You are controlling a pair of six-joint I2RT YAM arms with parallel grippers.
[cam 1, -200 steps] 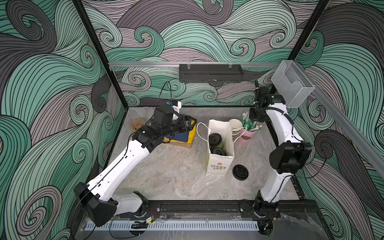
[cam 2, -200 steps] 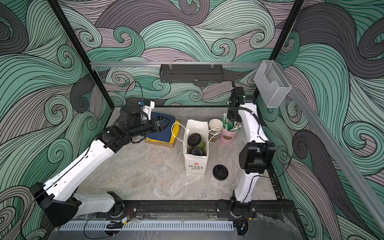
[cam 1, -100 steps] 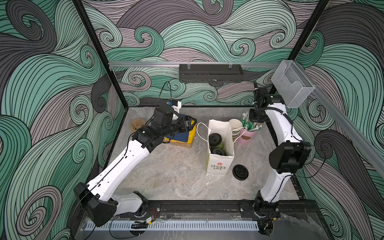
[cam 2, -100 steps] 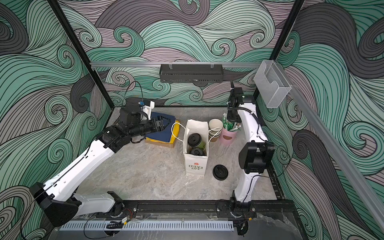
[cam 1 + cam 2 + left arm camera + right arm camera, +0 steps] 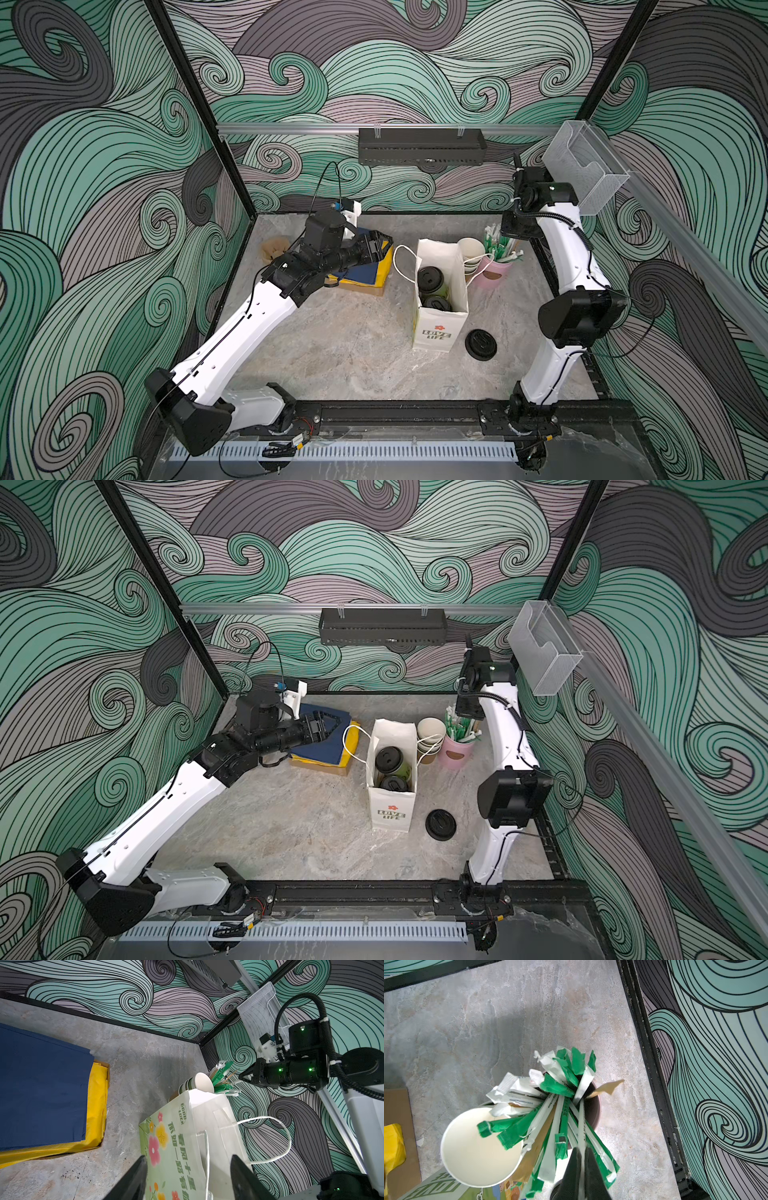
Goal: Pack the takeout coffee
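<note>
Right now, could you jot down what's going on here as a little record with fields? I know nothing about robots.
bag: white paper bag, upright, open at the top
coffee: two lidded cups inside the bag
loose lid: black lid flat on the table beside the bag
left gripper: open, empty, by the blue and yellow sheets, pointing toward the bag
right gripper: shut on a wrapped straw standing in the pink cup
spare cups: lidless stack between bag and pink cup

'LOVE LIFE' on paper bag [image 5: 436,332] front; 'GOOD LUCK' + Chinese chars on its floral side
</note>
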